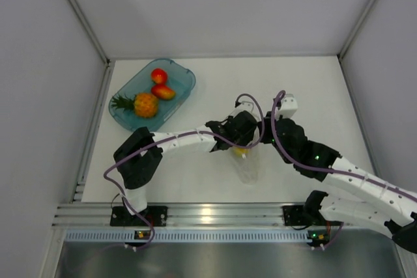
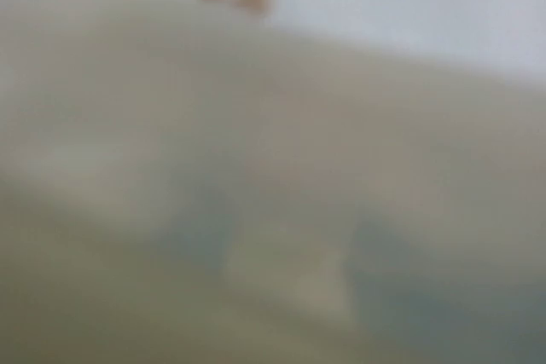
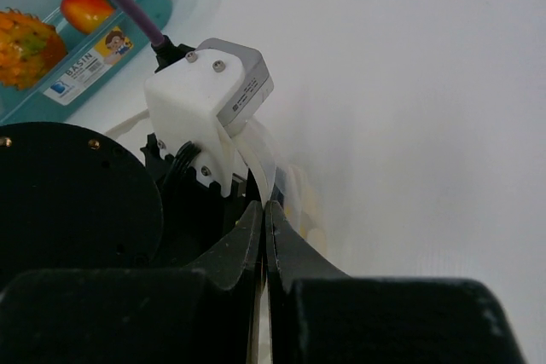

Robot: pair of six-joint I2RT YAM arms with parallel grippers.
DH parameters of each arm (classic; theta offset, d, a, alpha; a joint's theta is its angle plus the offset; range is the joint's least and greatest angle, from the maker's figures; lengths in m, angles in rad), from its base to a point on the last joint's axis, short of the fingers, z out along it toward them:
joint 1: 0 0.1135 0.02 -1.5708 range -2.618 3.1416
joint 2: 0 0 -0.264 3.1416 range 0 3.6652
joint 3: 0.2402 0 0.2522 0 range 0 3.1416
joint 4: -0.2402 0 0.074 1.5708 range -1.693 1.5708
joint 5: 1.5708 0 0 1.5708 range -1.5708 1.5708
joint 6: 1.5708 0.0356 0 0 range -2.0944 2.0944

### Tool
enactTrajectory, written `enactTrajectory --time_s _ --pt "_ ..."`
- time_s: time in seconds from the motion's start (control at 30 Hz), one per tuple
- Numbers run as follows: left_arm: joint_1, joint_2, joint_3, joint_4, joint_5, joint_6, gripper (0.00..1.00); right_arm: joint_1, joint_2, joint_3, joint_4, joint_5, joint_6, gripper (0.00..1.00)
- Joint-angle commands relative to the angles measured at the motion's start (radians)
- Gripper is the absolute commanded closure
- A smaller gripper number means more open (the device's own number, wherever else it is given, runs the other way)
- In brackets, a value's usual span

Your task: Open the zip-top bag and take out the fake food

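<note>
The clear zip-top bag (image 1: pixel 249 167) is held up over the middle of the table with a yellow lemon (image 1: pixel 240 152) inside near its top. My left gripper (image 1: pixel 240 136) is at the bag's mouth. The left wrist view is only a pale blur, so its fingers do not show. My right gripper (image 1: pixel 263 136) is beside it, shut (image 3: pixel 264 206) on the bag's thin plastic edge (image 3: pixel 266 155). More fake food lies in the teal tray: a pineapple (image 1: pixel 144 104) and two red-orange fruits (image 1: pixel 158 75) (image 1: pixel 163 92).
The translucent teal tray (image 1: pixel 184 79) stands at the back left, close to the left wall. White walls enclose the table on the left, back and right. A metal rail carrying both arm bases runs along the near edge.
</note>
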State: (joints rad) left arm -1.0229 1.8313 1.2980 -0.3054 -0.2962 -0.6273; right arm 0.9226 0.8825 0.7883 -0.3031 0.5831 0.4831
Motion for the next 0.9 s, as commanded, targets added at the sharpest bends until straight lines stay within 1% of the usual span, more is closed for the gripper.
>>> enactTrajectory --time_s 0.0,0.03,0.07,0.23,0.47,0.5,0.57,0.67,0.87 --pt "0.000 0.048 0.026 0.009 0.023 -0.002 0.40 0.018 -0.030 0.002 -0.001 0.004 -0.001 1.00" --pt "0.001 0.051 0.024 0.005 0.032 -0.003 0.38 0.018 -0.031 0.000 -0.002 0.007 -0.001 1.00" --pt "0.001 0.057 0.023 0.000 0.043 -0.002 0.33 0.019 -0.031 -0.001 -0.004 0.012 -0.003 1.00" --pt "0.000 0.075 0.040 -0.077 0.049 0.031 0.21 0.019 -0.025 -0.009 0.005 0.015 -0.005 1.00" --pt "-0.008 0.114 0.055 -0.075 0.117 0.024 0.19 0.019 0.009 -0.003 0.024 0.012 -0.009 1.00" --pt "-0.014 0.112 0.055 -0.077 0.124 0.026 0.19 0.018 0.010 -0.003 0.024 0.012 -0.012 1.00" --pt "-0.016 0.103 0.050 -0.077 0.161 0.024 0.15 0.019 0.015 -0.001 0.024 0.014 -0.014 1.00" --pt "-0.017 0.080 0.031 -0.077 0.218 0.023 0.14 0.019 0.018 0.000 0.025 0.015 -0.017 1.00" --pt "-0.026 0.069 0.015 -0.126 0.230 0.031 0.14 0.018 0.022 -0.001 0.032 0.011 -0.012 1.00"
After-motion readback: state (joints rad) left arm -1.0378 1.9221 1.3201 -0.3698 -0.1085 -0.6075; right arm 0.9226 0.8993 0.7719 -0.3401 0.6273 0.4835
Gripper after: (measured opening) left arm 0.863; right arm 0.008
